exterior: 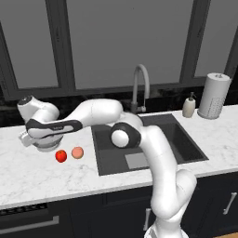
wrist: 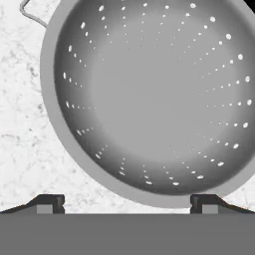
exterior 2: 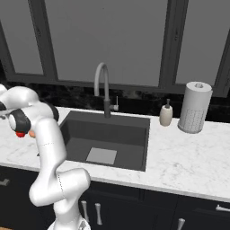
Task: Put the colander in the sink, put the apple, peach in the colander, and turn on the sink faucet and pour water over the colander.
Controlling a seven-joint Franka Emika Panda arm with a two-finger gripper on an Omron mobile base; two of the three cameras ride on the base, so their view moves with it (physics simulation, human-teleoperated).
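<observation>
White marble bench (exterior: 28,176) holds the colander (wrist: 154,94), left of the sink (exterior: 186,148). Above it hangs the open claw (wrist: 128,203). Apple (exterior: 61,155) and peach (exterior: 77,152) sit just beside it.

Rises from the base at lower right of the left base view, bends at the elbow and reaches far left, forearm level, wrist turned down. Gripper (wrist: 127,201) faces straight down, fingers (wrist: 50,203) spread wide apart with nothing between them, only the dark tips showing in the hand view.
</observation>
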